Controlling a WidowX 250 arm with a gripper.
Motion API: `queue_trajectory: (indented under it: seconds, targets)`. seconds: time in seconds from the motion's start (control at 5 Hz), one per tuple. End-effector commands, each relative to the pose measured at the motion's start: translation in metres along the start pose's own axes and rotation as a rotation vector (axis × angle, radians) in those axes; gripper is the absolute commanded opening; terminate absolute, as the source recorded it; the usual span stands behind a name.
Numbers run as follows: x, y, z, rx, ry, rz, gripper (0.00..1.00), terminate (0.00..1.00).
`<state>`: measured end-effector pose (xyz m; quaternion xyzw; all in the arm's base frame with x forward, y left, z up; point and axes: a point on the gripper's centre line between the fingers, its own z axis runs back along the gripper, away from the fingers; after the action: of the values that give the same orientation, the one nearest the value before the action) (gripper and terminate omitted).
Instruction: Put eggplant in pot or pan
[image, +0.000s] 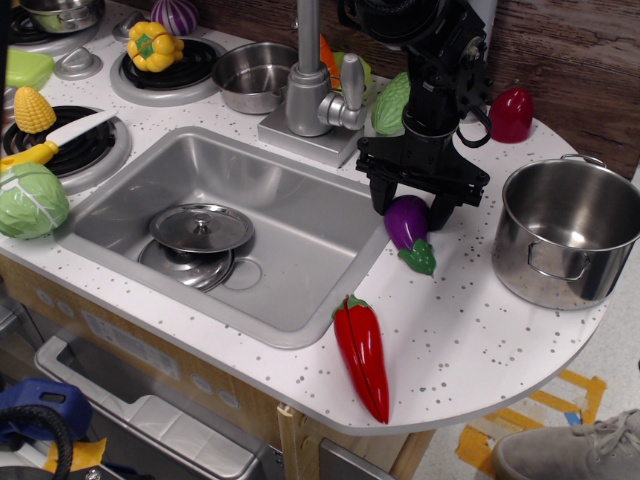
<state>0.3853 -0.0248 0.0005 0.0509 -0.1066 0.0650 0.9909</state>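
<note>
The purple eggplant (409, 224) with its green cap lies on the white speckled counter, just right of the sink. My black gripper (411, 207) is down over the eggplant's purple end. One finger stands on each side, pressed against it, and the green cap sticks out toward the front. The eggplant still rests on the counter. The large steel pot (566, 232) stands upright and empty at the right end of the counter, well apart from the gripper.
A red pepper (362, 354) lies near the counter's front edge. The sink (300, 215) holds a steel lid (201, 227). The faucet (312, 75), a small steel pan (250, 76), a dark red pepper (511, 113), and vegetables on the stove at left.
</note>
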Motion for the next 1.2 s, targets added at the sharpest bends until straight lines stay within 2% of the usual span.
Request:
queue_trajectory:
  seconds: [0.0,0.2,0.4,0.6,0.8,1.0]
  targets:
    - [0.002,0.001,0.029,0.030,0.003,-0.009,0.00,0.00]
    - [0.003,0.003,0.056,0.080,0.038,-0.017,0.00,0.00]
    - [0.010,0.002,0.075,0.099,0.031,-0.019,0.00,0.00]
    - [0.018,-0.005,0.087,0.095,-0.002,-0.011,0.00,0.00]
    - [0.030,-0.023,0.096,0.063,-0.032,-0.001,0.00,0.00]
    - [0.043,-0.042,0.106,0.027,-0.022,0.024,0.00,0.00]
